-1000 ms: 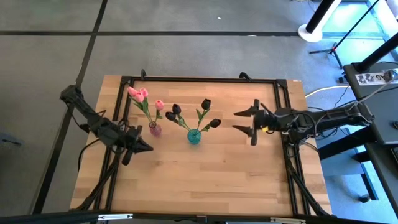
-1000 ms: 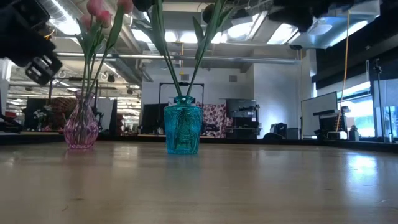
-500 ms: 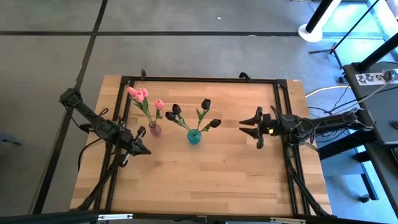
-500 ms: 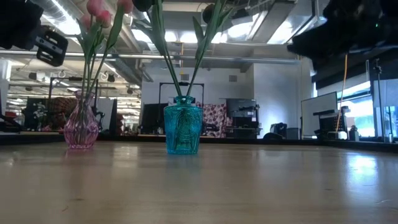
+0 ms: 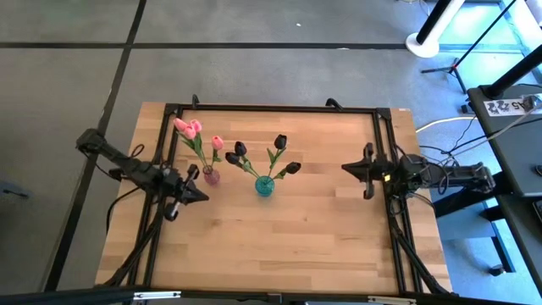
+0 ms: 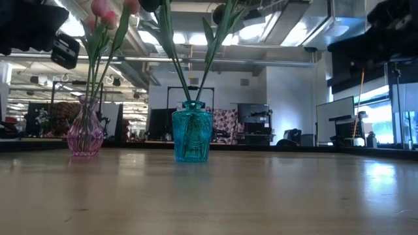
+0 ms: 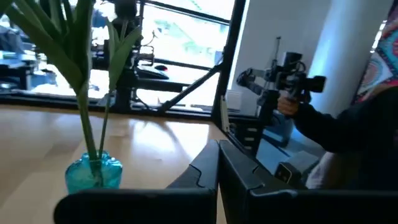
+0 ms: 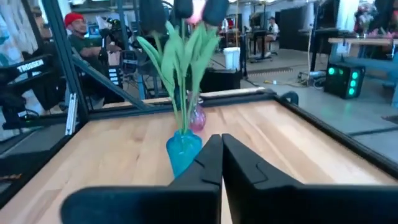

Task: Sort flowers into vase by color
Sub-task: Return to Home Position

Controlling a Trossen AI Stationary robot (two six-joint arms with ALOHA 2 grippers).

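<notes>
Left claw (image 5: pixel 199 197) near pink vase (image 5: pixel 211 177) of pink tulips (image 5: pixel 188 128), blue vase (image 5: pixel 264 186), dark tulips (image 5: pixel 280 141)

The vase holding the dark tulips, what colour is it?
The vase is teal blue, clearest in the low view.

Robotics lab or workshop (open-plan): wooden desk (image 5: pixel 279 237) in a black metal frame (image 5: pixel 271 108) on grey floor (image 5: pixel 254 76), exposed ceiling pipes (image 6: pixel 248 62), monitor (image 6: pixel 336 121), person (image 8: pixel 84 43) among equipment racks.
</notes>
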